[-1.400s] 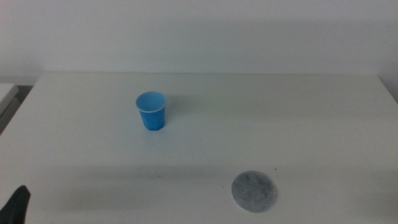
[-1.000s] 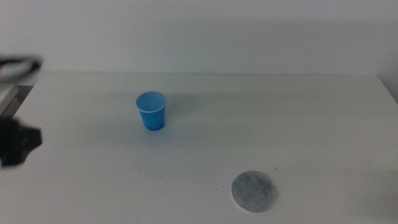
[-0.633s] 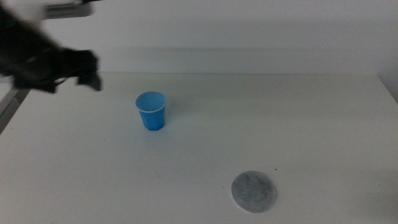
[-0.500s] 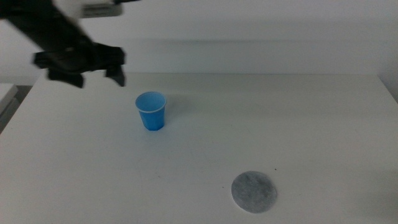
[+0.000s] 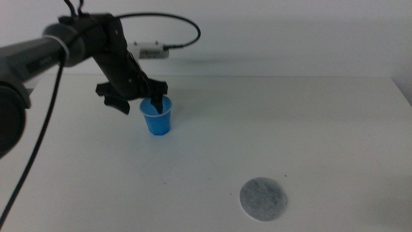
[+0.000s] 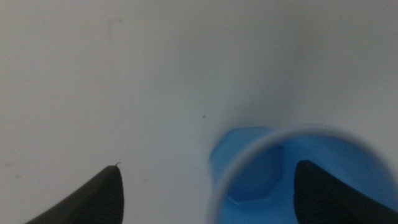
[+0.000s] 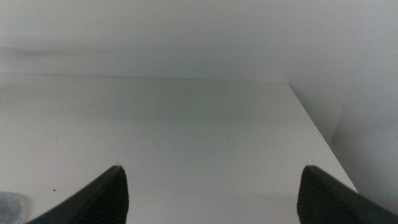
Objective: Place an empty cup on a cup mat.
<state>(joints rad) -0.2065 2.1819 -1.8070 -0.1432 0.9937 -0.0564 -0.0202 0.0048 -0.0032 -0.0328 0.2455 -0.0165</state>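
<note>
The blue cup (image 5: 156, 116) stands upright and empty on the white table, left of centre. My left gripper (image 5: 139, 102) is at it, open. One jaw reaches inside the cup and the other is outside on its left. In the left wrist view the cup (image 6: 249, 158) fills the lower right, with its pale rim between the jaws of the left gripper (image 6: 208, 198). The grey speckled cup mat (image 5: 263, 198) lies flat near the front, right of centre, with nothing on it. My right gripper (image 7: 211, 194) is open and empty, out of the middle view.
The white table (image 5: 309, 129) runs to a pale wall at the back. The left arm's cable (image 5: 174, 22) loops above the cup. The table's right edge (image 7: 317, 134) and a sliver of the mat (image 7: 9, 203) show in the right wrist view.
My left arm has swung in from the lower left, up across the table, and come down with one jaw inside the cup. The cup and mat have not moved.
</note>
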